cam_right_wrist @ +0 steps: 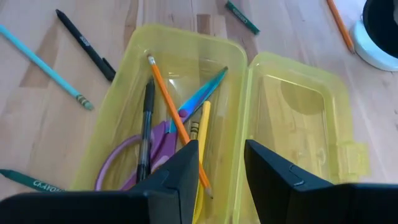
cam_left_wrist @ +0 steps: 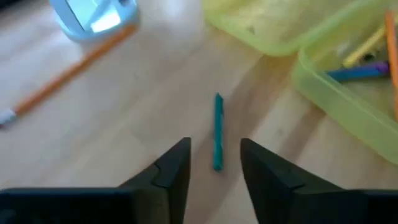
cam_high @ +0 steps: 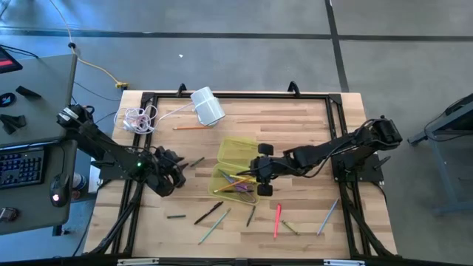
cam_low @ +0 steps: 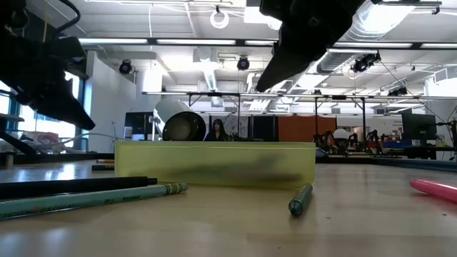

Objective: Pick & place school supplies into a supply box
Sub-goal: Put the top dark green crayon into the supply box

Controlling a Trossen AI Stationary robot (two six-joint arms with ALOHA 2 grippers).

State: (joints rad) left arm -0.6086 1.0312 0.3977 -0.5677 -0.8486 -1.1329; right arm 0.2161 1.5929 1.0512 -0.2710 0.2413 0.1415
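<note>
**Supply box, part filled; loose pens and pencils on a wood table**

Supply box (cam_high: 235,171): translucent yellow-green plastic, shallow, rectangular with rounded corners, hinged lid (cam_right_wrist: 305,118) lying open flat beside the tray. It sits near the middle of the table (cam_high: 310,125), whose top is pale planked wood in a dark frame.

Contents, per the right wrist view: an orange pencil (cam_right_wrist: 177,121) lying diagonally, a black pen (cam_right_wrist: 147,127), a yellow pencil (cam_right_wrist: 200,134), and scissors (cam_right_wrist: 146,152) with purple loop handles. The lower ends of some of these items are cut off behind the gripper's fingers.

Right gripper (cam_high: 260,179): above the box's tray, jaws spread, nothing between them.

Left gripper (cam_high: 176,171): left of the box, jaws spread and empty. A short teal pencil (cam_left_wrist: 217,130) lies on the wood between and just ahead of the fingertips, apart from both. The box is near, to its right.

Loose stock on the table's front half: a pink pen (cam_high: 278,219), a dark pen (cam_high: 208,213), green pencils (cam_high: 213,225), a blue-grey pen (cam_high: 327,216). An orange pencil (cam_high: 194,127) lies by a white cylinder (cam_high: 208,106); a coiled white cord (cam_high: 139,118) sits at the far left corner.

In the low view the box's wall is frosted; its contents show only as a dark smear.
</note>
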